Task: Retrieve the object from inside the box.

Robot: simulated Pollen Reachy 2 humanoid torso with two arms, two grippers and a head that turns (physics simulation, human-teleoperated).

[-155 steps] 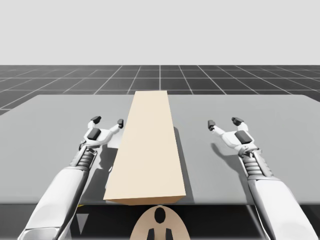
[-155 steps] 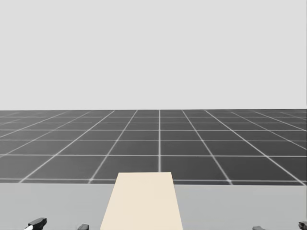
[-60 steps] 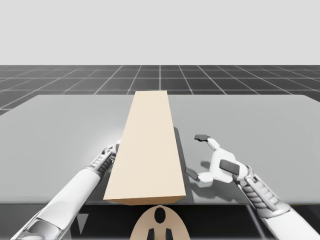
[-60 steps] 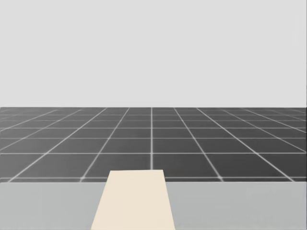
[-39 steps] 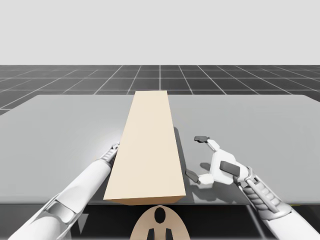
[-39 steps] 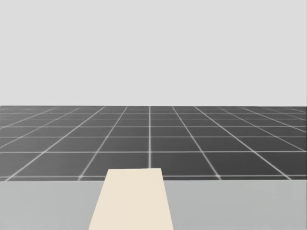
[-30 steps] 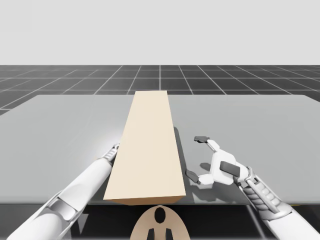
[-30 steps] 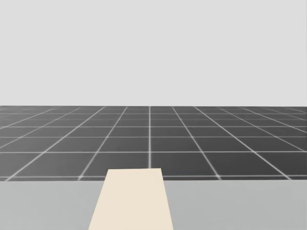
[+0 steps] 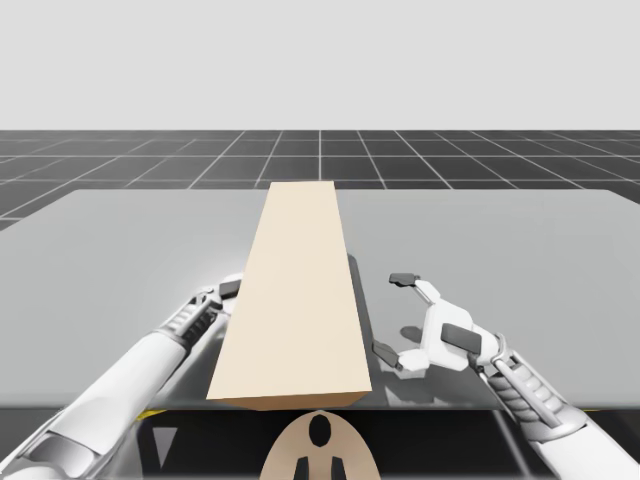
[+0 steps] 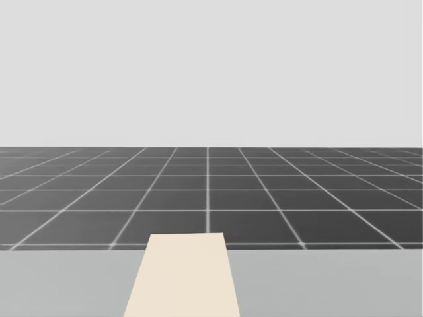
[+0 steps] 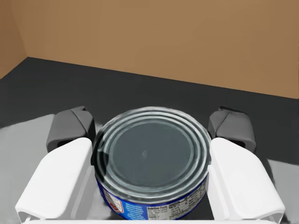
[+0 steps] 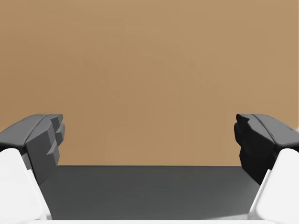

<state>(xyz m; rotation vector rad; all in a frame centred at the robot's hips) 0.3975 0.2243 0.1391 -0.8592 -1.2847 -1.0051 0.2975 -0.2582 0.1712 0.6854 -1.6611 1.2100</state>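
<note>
L gripper (image 11: 150,127) clamps short round blue can (image 11: 152,156) w/ silver lid, both fingers (image 11: 60,172) pressed on its sides, dark floor under it and brown inner wall of box (image 11: 163,37) just ahead. High view: L gripper (image 9: 224,293) tucked against left side of long tan box (image 9: 295,290), tips partly hidden, can hidden too. R gripper (image 12: 149,140) spread wide w/ nothing btwn fingers, facing box (image 12: 149,79) wall; high view has R gripper (image 9: 393,315) over grey table (image 9: 520,250) just beside box's right side.
</note>
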